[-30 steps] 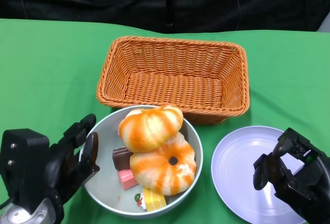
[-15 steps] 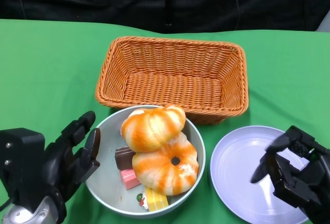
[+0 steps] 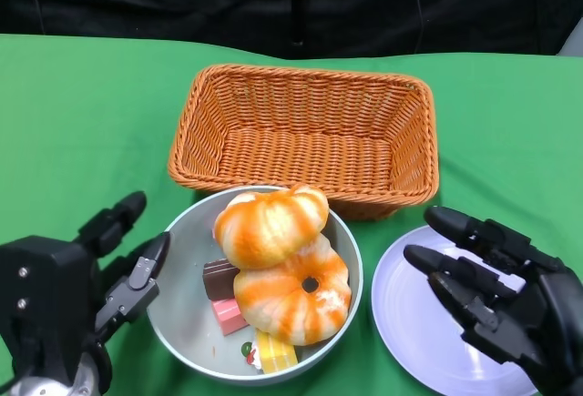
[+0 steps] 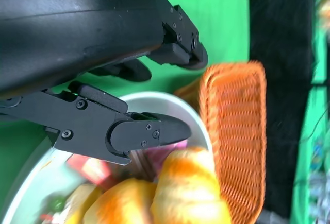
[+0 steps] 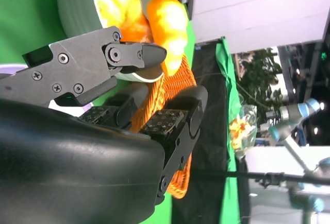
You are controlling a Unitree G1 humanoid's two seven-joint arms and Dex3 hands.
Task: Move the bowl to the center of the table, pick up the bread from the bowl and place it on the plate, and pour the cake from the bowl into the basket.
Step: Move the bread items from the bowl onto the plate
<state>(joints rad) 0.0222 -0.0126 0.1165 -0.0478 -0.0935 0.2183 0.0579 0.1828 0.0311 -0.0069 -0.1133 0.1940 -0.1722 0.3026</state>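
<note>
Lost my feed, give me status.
Both hands open: left hand beside bowl, right hand over plate. Bread in bowl. Basket empty, nothing blocking.

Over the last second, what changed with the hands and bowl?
The right hand uncurled its fingers and now reaches them over the plate toward the bowl. The left hand stayed at the bowl's rim, fingers spread, holding nothing. The bowl edged slightly right early on. Bread and cake pieces moved with it; basket stayed put.
</note>
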